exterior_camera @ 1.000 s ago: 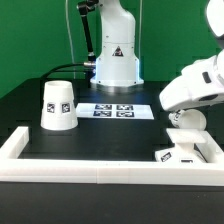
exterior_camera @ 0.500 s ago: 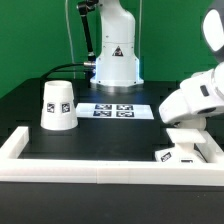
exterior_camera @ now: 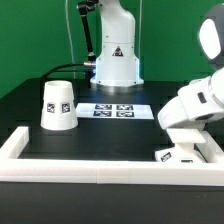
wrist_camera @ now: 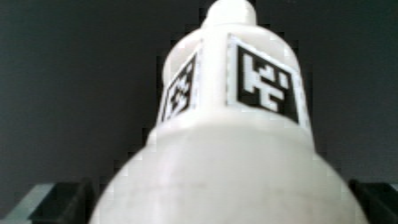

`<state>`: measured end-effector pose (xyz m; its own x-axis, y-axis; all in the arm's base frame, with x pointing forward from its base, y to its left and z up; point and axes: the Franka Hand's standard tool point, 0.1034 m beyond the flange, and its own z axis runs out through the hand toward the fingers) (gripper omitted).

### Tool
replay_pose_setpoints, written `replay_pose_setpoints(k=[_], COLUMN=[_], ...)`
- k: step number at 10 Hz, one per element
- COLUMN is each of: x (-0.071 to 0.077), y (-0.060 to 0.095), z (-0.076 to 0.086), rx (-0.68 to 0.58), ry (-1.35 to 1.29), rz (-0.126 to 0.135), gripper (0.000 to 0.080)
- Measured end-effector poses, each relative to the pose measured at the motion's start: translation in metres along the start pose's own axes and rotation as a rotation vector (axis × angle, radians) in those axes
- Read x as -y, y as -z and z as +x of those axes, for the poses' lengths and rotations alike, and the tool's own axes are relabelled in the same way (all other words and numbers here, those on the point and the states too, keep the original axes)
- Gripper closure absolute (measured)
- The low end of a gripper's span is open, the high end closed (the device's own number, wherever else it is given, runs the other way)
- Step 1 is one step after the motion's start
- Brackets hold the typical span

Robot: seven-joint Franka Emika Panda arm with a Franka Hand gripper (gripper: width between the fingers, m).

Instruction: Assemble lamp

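Observation:
The white bulb [wrist_camera: 231, 120] fills the wrist view, with square tags on its neck and its round head between my fingers. My gripper [wrist_camera: 214, 208] is shut on it; dark fingers [wrist_camera: 61, 204] show at either side of the head. In the exterior view my hand [exterior_camera: 195, 105] hangs low at the right, just above the flat square base [exterior_camera: 183, 152], and it hides the bulb. The tapered cup-shaped shade [exterior_camera: 58, 106] stands mouth down at the exterior view's left, far from my gripper.
The long white rail frame [exterior_camera: 90, 168] runs along the front and up the left side. The marker board [exterior_camera: 115, 110] lies flat mid-table. The robot's white pedestal [exterior_camera: 115, 60] stands at the back.
My hand has sunk a little, closing the gap above the base. The shade and base have not moved.

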<state>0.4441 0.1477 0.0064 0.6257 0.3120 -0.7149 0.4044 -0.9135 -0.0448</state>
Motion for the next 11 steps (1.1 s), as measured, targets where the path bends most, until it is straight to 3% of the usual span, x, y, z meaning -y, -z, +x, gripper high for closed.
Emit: replay_pose_setpoints(k=[1, 2, 8, 11], x=[0.0, 0.0, -0.006, -0.021], y=[0.0, 0.0, 0.004, 0.044], z=[0.0, 0.0, -0.003, -0.044], rx=[0.0, 0.0, -0.002, 0.048], ry=[0.0, 0.001, 0.02, 0.047], rz=[0.0, 0.0, 0.008, 0.03], gripper=[0.0105, 0.0228, 0.0226, 0.0225])
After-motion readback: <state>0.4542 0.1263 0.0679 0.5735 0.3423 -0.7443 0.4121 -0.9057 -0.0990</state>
